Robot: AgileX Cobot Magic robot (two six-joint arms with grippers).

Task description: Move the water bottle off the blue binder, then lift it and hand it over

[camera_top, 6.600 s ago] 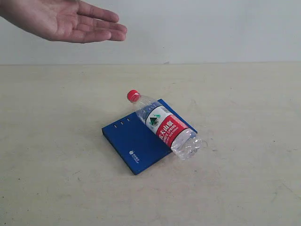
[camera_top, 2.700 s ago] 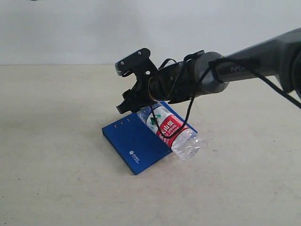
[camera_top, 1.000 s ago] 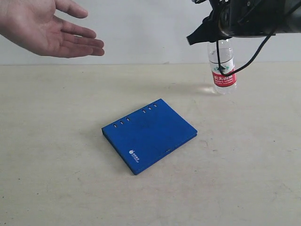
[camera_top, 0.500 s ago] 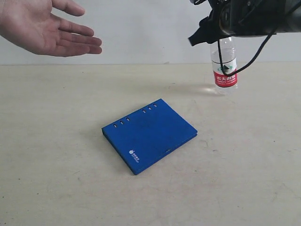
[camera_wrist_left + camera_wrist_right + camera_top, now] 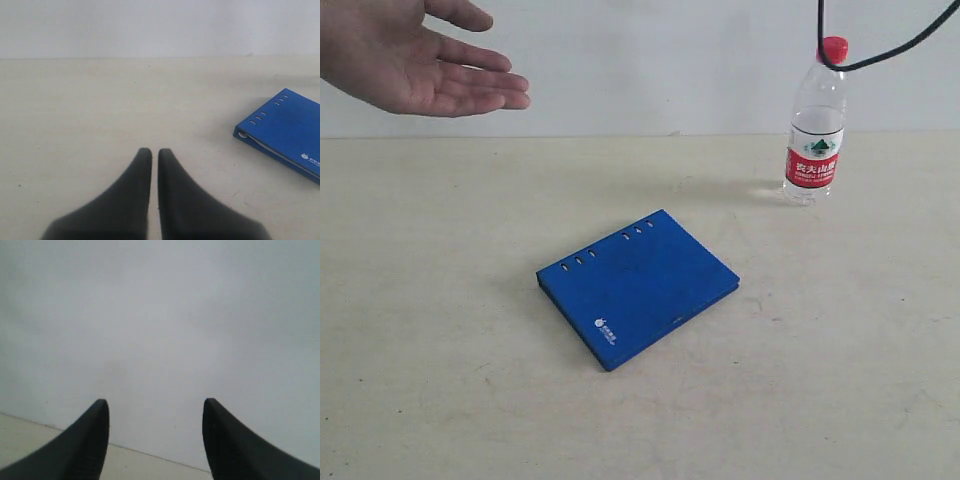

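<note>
The water bottle (image 5: 814,127) stands upright on the table at the far right, red cap on top, with nothing gripping it. The blue binder (image 5: 638,284) lies flat in the middle of the table with nothing on it; the left wrist view catches its spine corner (image 5: 282,129). My left gripper (image 5: 151,152) is shut, its tips nearly touching, raised over bare table well apart from the binder. My right gripper (image 5: 156,405) is open and empty, facing the white wall. Neither gripper shows in the exterior view; only a black cable (image 5: 880,55) crosses near the bottle's cap.
A person's open hand (image 5: 415,60) is held palm up above the table at the far left. The beige table (image 5: 470,300) meets a white wall (image 5: 670,60) at the back.
The right gripper has let go of the bottle and moved up out of the exterior view. The bottle now stands alone on the table. The hand has stayed roughly in place.
</note>
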